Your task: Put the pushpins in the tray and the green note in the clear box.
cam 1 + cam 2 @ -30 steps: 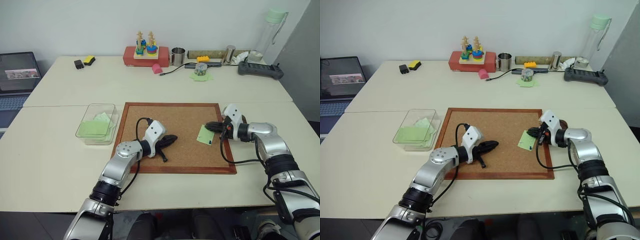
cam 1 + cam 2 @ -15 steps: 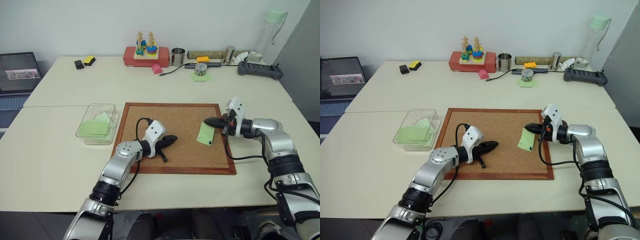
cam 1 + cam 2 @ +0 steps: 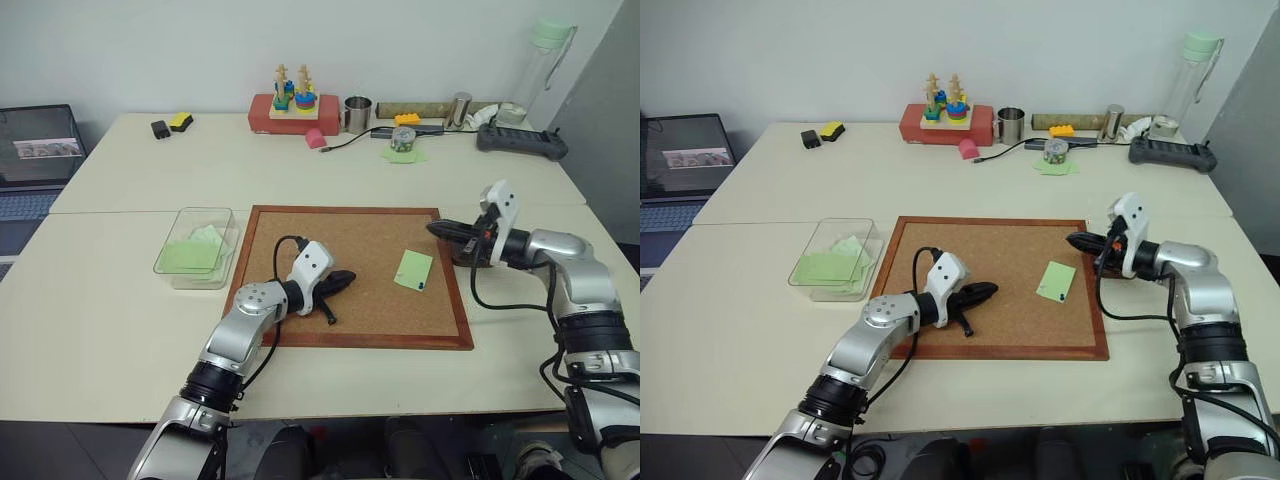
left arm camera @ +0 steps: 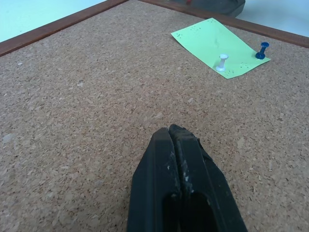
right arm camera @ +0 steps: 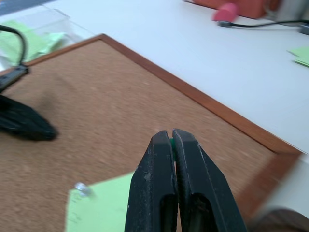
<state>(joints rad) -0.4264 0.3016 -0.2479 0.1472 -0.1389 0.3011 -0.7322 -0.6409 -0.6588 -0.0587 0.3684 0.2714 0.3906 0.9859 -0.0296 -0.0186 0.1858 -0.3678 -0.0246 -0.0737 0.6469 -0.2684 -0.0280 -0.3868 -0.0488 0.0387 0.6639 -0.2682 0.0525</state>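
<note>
Just below and left of the closed right pincer (image 3: 436, 227), the green note (image 3: 414, 269) looks thin, floppy, best pinched by its free edge.

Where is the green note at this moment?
The green note lies flat on the cork board, near its right edge, with a white pin and a blue pin in it. The right gripper is just above and beyond it.
</note>
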